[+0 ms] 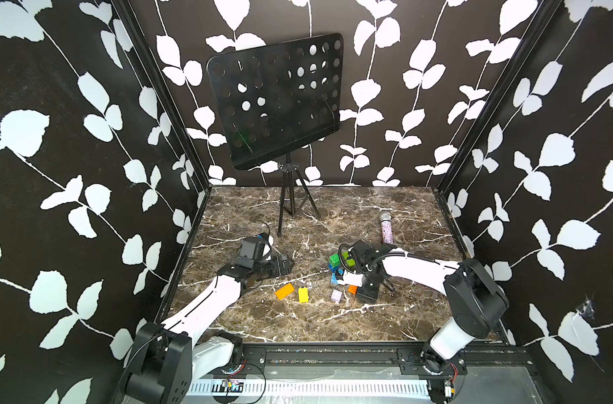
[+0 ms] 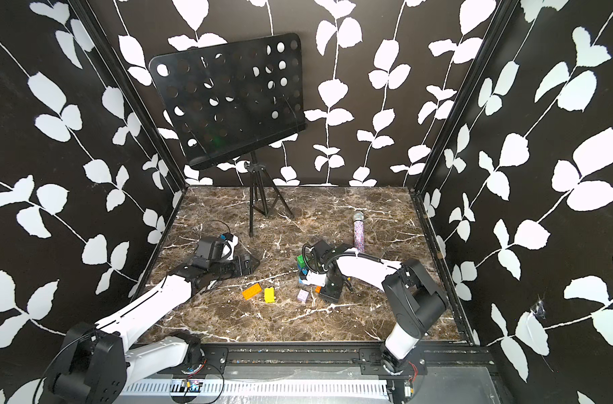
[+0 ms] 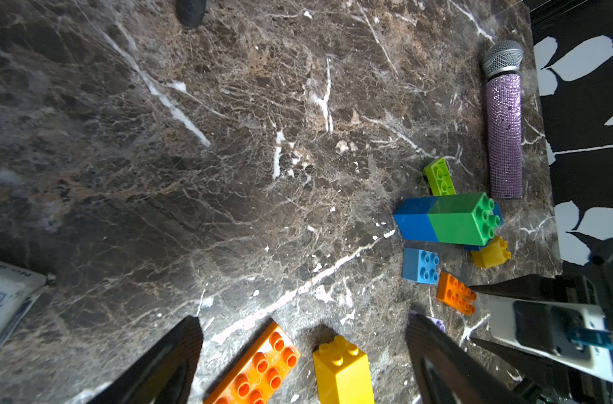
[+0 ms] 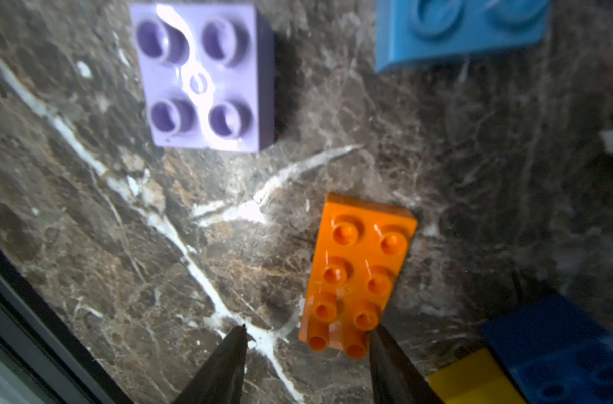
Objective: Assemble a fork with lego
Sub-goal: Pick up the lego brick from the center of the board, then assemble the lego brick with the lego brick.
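Observation:
Of the fork, only a blue-and-green stem [image 3: 448, 218] shows, lying on its side. Loose lego lies around it: a lime brick [image 3: 439, 176], a light blue one [image 3: 420, 266] and a small yellow one [image 3: 492, 252]. My right gripper [image 4: 308, 330] points down at a small orange plate [image 4: 359, 276]. Its jaws straddle the plate's near end, one finger touching it, the other apart. A lilac brick [image 4: 203, 77] sits beyond. My left gripper [image 3: 303, 321] is wide open and raised a little, holding nothing. A long orange plate [image 1: 284, 291] and a tall yellow brick [image 1: 303, 295] lie near it.
A glittery microphone [image 1: 386, 229] lies behind the brick cluster at the right. A black music stand on a tripod [image 1: 291, 206] stands at the back middle. Patterned walls close in the marble table [image 1: 249, 325] on three sides.

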You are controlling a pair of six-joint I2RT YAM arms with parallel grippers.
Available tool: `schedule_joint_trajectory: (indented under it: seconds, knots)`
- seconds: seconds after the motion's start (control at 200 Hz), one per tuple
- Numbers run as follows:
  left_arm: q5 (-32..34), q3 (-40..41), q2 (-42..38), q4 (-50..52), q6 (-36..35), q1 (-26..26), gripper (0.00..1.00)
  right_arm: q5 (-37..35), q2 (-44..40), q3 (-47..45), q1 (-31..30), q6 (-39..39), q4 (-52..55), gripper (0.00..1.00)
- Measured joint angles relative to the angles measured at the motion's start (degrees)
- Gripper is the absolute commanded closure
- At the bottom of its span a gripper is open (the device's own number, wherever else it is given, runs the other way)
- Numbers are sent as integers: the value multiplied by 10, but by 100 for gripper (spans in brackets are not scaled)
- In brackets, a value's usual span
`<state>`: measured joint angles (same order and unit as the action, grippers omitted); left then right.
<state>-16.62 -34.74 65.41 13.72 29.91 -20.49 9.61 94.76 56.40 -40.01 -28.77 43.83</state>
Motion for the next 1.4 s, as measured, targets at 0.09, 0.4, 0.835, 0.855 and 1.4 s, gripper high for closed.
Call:
schedule_joint_trajectory:
  seconds: [0.09,0.4,0.835,0.855,1.4]
  knots:
    - [0,0,6,0,1,0,7,-5,17,-1,0,0,-10,52]
    - [1,-4,10,0,1,-1,7,-38,4,-22,-2,-6,-49,71]
    - [-7,-64,39,15,-17,-1,7,-46,-36,9,7,-80,-27,77]
    - [-9,-68,40,16,-18,-1,7,-43,-40,17,9,-87,-25,77]
    - [-184,-138,138,-20,31,-16,15,54,68,278,50,-313,50,79]
